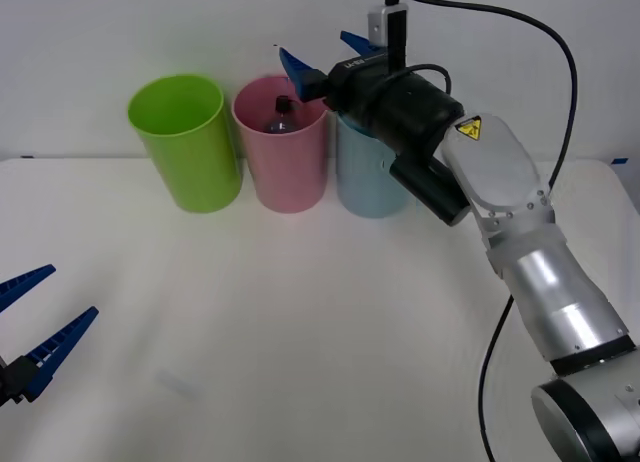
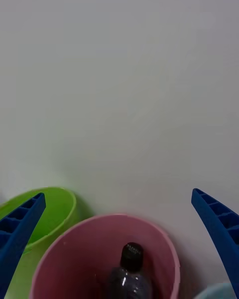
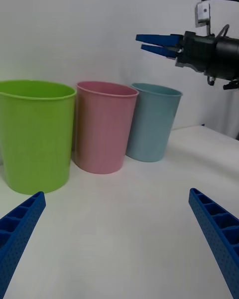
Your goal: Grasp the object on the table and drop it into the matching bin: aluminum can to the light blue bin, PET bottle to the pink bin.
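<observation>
Bottle (image 1: 283, 116) sits inside the pink bin (image 1: 283, 172), so the big job looks done. You can see its black cap and dark body down in the bin from above, standing up near the wall at about 6 o'clock. Pink is the right bin for a plastic bottle, so it went to the right place. No other thing to pick up shows on the white table (image 1: 330, 322). What is left, I think, is just for the arm to pull back and rest. The right claw (image 1: 325, 54) hangs in the air over the bins, above the rims of the pink bin and the blue bin (image 1: 368, 177). Its two blue fingers are spread wide apart. They hold nothing and touch nothing. From its own camera, one finger (image 2: 19, 229) is out over the green bin (image 2: 52, 214) side and the other is far off on the blue bin side, with the pink bin's mouth between them. The three bins stand in a row at 12 o'clock on the table: green at 11, pink at 12, blue at 1. They are close together, side by side. The left claw (image 1: 35, 332) waits low at 8 o'clock, well apart from the bins. Its fingers are spread too, and it holds nothing.
</observation>
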You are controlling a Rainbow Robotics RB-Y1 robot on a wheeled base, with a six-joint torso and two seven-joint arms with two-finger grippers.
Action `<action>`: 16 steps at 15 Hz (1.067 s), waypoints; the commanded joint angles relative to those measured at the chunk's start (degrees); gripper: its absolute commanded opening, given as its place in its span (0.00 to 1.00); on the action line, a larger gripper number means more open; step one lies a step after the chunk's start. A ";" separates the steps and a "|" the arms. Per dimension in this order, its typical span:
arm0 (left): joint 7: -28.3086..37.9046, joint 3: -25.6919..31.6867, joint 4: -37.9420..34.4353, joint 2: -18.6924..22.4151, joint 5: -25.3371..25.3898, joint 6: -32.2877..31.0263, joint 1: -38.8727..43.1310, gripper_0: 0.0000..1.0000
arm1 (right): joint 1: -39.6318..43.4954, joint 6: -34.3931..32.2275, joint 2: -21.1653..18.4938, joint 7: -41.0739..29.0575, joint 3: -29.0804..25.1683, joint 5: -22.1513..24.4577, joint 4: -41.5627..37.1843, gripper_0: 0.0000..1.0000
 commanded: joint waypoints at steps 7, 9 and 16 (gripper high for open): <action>0.00 0.00 0.00 0.00 0.00 0.00 0.00 1.00 | 24.49 -0.01 -18.24 0.23 -0.17 -10.33 -26.79 1.00; 0.00 0.00 0.00 0.00 0.00 0.00 0.00 1.00 | 29.50 -0.01 -20.97 1.02 -2.02 -12.35 -30.74 1.00; 0.00 0.00 0.00 0.00 0.00 0.00 0.00 1.00 | 47.61 -6.60 -23.60 14.11 -13.36 -19.47 -38.04 1.00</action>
